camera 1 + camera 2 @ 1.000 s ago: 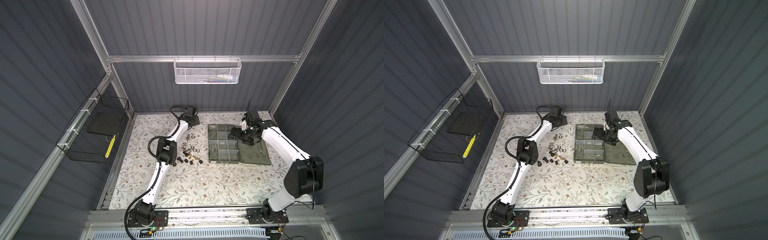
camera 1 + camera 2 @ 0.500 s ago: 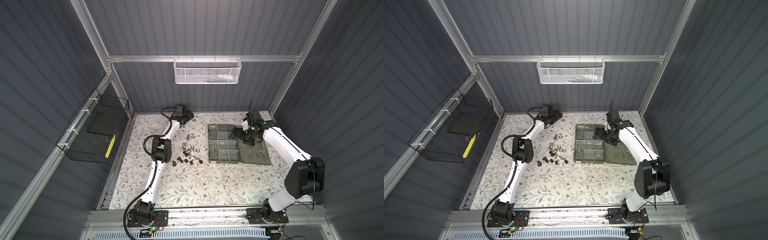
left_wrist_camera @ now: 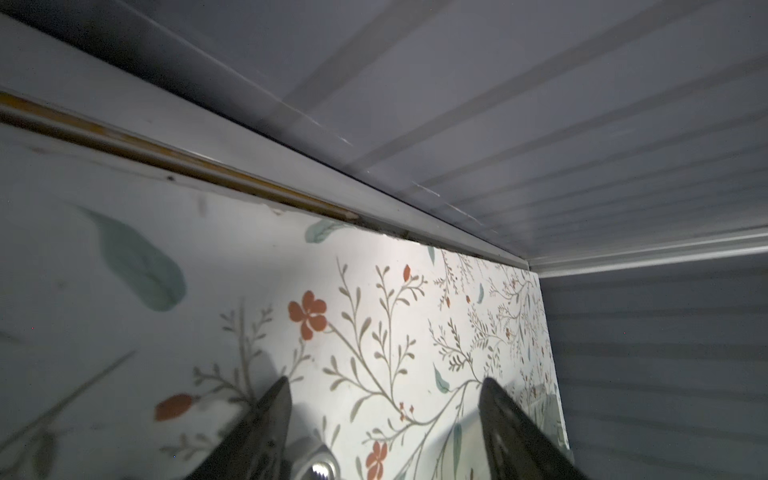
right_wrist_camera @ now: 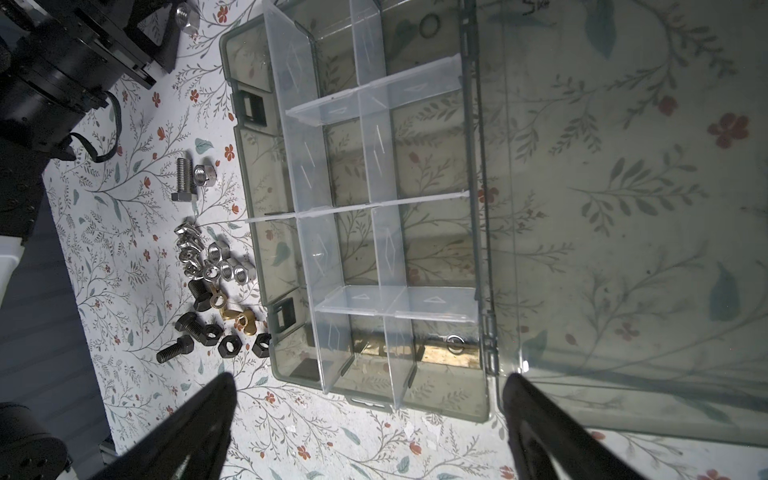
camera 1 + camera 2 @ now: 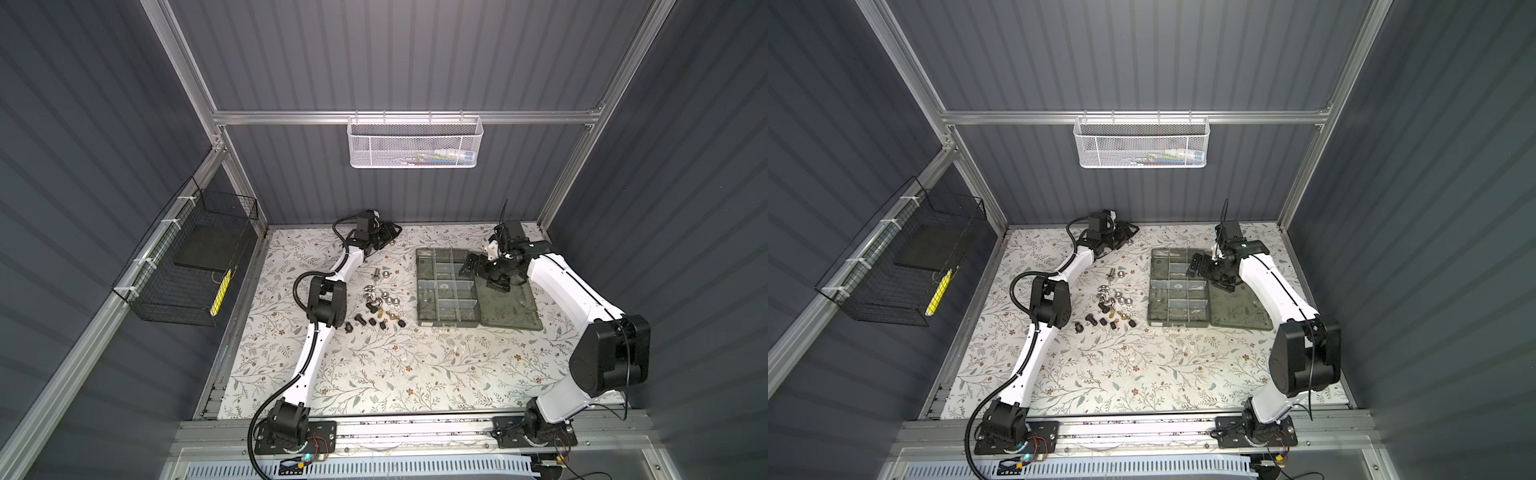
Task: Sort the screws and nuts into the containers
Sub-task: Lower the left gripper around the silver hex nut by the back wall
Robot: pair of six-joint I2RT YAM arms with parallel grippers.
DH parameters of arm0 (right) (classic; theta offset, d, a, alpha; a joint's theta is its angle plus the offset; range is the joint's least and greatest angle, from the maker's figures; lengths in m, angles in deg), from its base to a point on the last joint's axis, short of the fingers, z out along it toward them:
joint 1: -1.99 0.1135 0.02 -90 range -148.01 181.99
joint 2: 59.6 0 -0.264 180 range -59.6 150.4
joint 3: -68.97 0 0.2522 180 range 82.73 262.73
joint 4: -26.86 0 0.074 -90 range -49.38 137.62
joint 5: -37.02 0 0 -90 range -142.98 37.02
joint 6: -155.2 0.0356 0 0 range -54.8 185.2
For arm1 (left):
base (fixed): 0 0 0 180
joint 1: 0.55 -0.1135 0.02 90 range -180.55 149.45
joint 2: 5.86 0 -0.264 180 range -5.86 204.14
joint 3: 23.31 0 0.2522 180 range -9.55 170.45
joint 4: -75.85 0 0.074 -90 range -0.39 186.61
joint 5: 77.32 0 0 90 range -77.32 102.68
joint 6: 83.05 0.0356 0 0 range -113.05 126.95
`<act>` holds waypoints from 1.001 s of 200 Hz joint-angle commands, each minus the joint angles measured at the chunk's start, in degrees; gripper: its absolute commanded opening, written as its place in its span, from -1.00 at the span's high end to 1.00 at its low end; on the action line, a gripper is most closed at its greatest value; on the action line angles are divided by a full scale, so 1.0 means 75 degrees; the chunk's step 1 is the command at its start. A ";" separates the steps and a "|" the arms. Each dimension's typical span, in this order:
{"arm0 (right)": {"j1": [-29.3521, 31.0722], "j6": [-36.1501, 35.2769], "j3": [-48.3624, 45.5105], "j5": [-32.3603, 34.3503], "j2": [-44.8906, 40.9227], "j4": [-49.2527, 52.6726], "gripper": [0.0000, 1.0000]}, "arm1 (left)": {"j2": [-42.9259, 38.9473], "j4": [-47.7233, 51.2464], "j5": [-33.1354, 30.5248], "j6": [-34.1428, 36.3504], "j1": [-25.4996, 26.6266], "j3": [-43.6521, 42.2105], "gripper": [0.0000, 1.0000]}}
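Trouble, as I judge it, starts at the back wall. My left gripper (image 3: pixel 384 382) has its jaws parted and nothing clamped, low over the floral table (image 5: pixel 374 374) right by the rear rail (image 3: pixel 249 187). A stray silver hex nut (image 3: pixel 318 467) lies between the fingers (image 3: pixel 266 415), but hard by one of them, not centred. If I close like this, that finger would meet the nut first and could flick it toward the rail, where I doubt I could reach it. A nut pinched on its corners might also pop out on the way across.

My right gripper (image 4: pixel 370 415) hangs wide open and empty above the organiser box (image 4: pixel 249 174). The box's lid (image 4: pixel 623 208) lies flat beside it. The clear dividers (image 4: pixel 376 145) look thin and hard to read against the tinted floor. A low descent could clip one, jolt the light box, and spill the small ring (image 4: pixel 455 344) out of its compartment.

Most of the screws and nuts (image 5: pixel 380 305) lie heaped on the table just beside the box's wall, not yet in any compartment (image 4: pixel 432 249). Silver, black and brass pieces touch one another, so a careless pinch could lift two kinds together. Both arms also head for the same box, so they could collide.
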 commanded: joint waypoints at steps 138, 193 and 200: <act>-0.0106 0.0171 -0.0059 -0.0207 0.0127 -0.0051 -0.98 | -0.0156 0.3843 -0.0402 0.2911 0.0742 -0.0145 -0.21; -0.0129 0.0200 -0.0065 -0.0220 0.0115 -0.0048 -0.98 | -0.0296 0.4740 -0.1863 0.3463 0.1083 -0.0188 -0.01; -0.0140 0.0200 -0.0081 -0.0220 0.0114 -0.0054 -0.98 | -0.0322 0.4796 -0.1953 0.3521 0.1106 -0.0259 0.01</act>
